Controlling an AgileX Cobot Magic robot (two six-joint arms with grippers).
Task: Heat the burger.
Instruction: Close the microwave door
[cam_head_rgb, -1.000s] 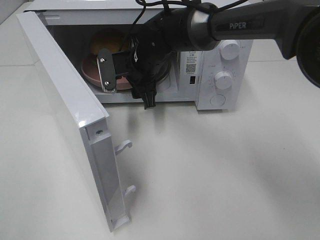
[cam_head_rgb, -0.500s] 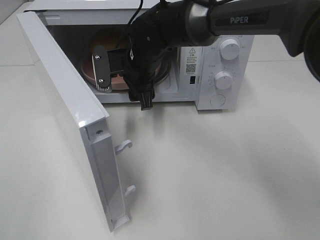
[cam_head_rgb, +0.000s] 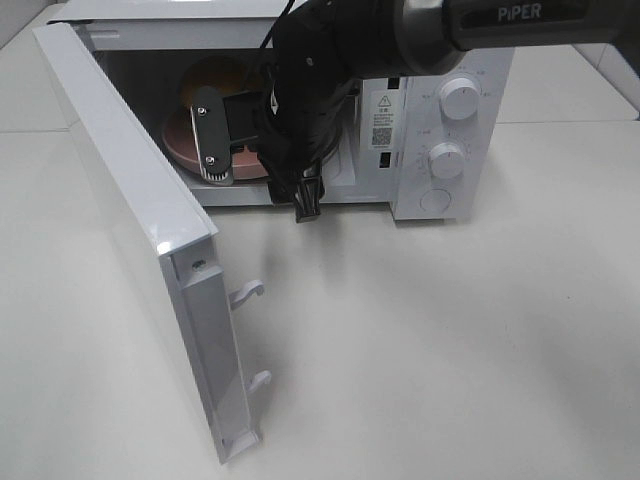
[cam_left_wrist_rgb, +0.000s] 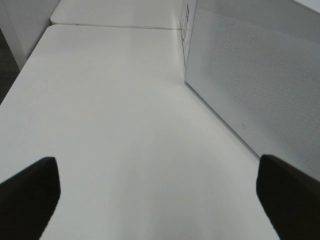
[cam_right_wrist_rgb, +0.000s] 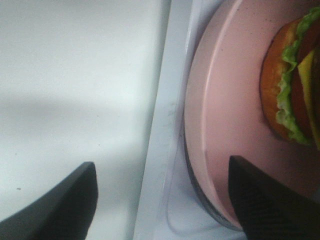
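Lifted slightly since a second ago, the right arm's wrist rides higher at the mouth of the microwave (cam_head_rgb: 440, 110), which stands toward the far edge of the bench (cam_head_rgb: 450, 350). The right claw (cam_right_wrist_rgb: 161, 167) gapes wide, gripping nothing, astride the front rim of the pink plate (cam_right_wrist_rgb: 225, 100). The burger (cam_right_wrist_rgb: 287, 90) sits on that plate inside the oven. The left claw (cam_left_wrist_rgb: 156, 165) is spread fully, empty. Backing out carelessly could hook the rim and drag the plate over the sill. The bench is smooth and white; little of the room shows.

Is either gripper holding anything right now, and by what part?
Nothing is held. The right gripper is open, with the pink plate rim between its fingers, unclamped. The left gripper is open over the table.
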